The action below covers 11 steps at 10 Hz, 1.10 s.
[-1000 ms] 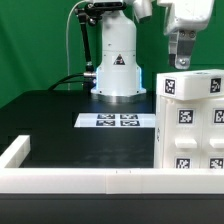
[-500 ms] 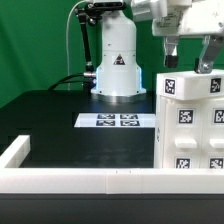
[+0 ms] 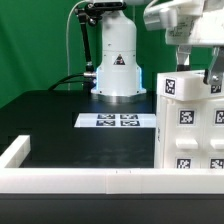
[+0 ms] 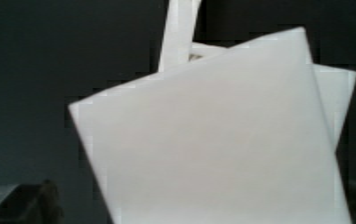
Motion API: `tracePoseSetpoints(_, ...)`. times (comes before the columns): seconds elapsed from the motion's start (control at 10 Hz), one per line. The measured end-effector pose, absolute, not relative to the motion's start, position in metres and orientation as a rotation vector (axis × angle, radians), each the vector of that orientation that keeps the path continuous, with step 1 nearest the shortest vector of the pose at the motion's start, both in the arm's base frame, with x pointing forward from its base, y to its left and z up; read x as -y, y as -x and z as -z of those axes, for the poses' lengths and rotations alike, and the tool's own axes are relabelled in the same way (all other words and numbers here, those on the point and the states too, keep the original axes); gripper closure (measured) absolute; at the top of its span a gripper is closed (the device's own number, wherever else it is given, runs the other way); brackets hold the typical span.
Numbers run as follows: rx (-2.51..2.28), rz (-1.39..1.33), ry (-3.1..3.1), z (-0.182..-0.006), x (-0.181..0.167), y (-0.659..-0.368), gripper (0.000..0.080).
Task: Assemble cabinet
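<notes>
The surface [image 3: 60, 110] is black and carries every part. A low white rail [image 3: 90, 179] runs along the lower edge of the exterior view and turns back at the lower left, apparently to stop parts from sliding off. The marker board [image 3: 118, 121] lies flat at centre frame, in front of the arm's white base [image 3: 117, 60].

The cabinet [image 3: 192, 120] stands upright at the right edge of the exterior view, behind the rail. It is a white, square-sided box; black-and-white tags mark its upper front, and more tags show lower down. In the wrist view it [image 4: 201, 140] fills most of the frame as plain white panels.

The gripper [image 3: 196, 72] sits at the upper right, at the cabinet's top edge, presumably to grasp or reposition the box. The fingers stand apart; whether they touch the cabinet cannot be determined.
</notes>
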State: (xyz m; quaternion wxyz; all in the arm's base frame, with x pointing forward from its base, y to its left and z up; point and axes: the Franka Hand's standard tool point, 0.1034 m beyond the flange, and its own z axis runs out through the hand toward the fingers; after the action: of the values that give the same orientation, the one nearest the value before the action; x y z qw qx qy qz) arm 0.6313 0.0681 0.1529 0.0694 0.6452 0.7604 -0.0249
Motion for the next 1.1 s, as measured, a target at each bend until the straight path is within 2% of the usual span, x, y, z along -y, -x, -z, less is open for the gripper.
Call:
tracePoseSetpoints(0.1, -2.278, 0.077, -1.956, -0.152, -0.066, -0.631, 0.0231)
tracePoseSetpoints(0.6, -2.206, 0.089, -2.038, -0.153, -0.052, -0.63, 0.0233)
tracePoseSetpoints(1.1, -1.746, 0.059, -2.441, -0.156, -0.053, -0.628, 0.0232)
